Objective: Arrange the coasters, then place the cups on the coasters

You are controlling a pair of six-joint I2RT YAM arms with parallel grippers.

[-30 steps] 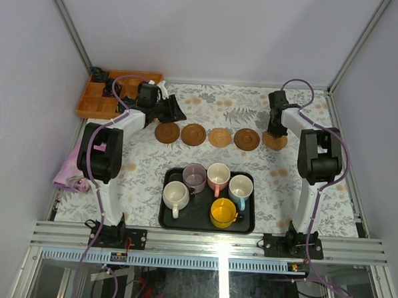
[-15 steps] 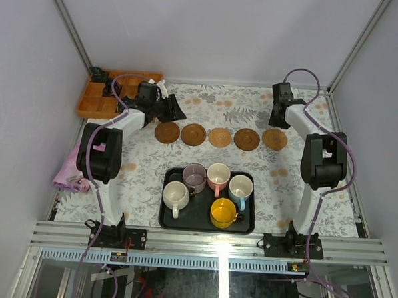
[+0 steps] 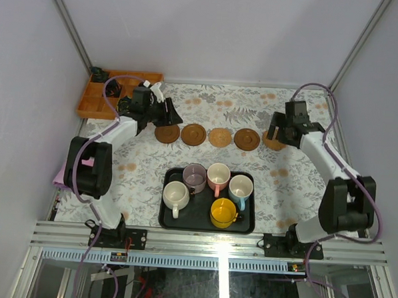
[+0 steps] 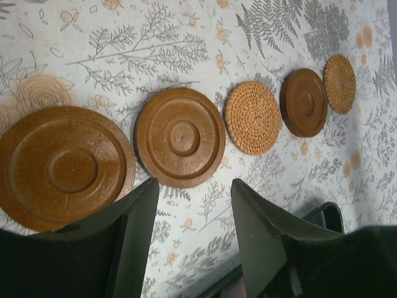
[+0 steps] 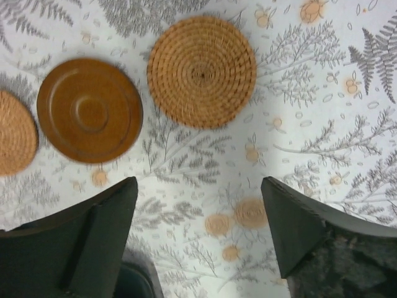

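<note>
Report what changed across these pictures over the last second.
The right gripper, at first shut above the end woven coaster, opened wide and came off it as its arm swung outward. The left gripper barely shifted. The other coasters and the cups on the tray stayed put.

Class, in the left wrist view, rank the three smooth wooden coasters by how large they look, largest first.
1. Leftmost coaster.
2. Second coaster.
3. Darker coaster, farthest of the three.
Each lies farther from the camera than the one before, so their true sizes stay unsure.
</note>
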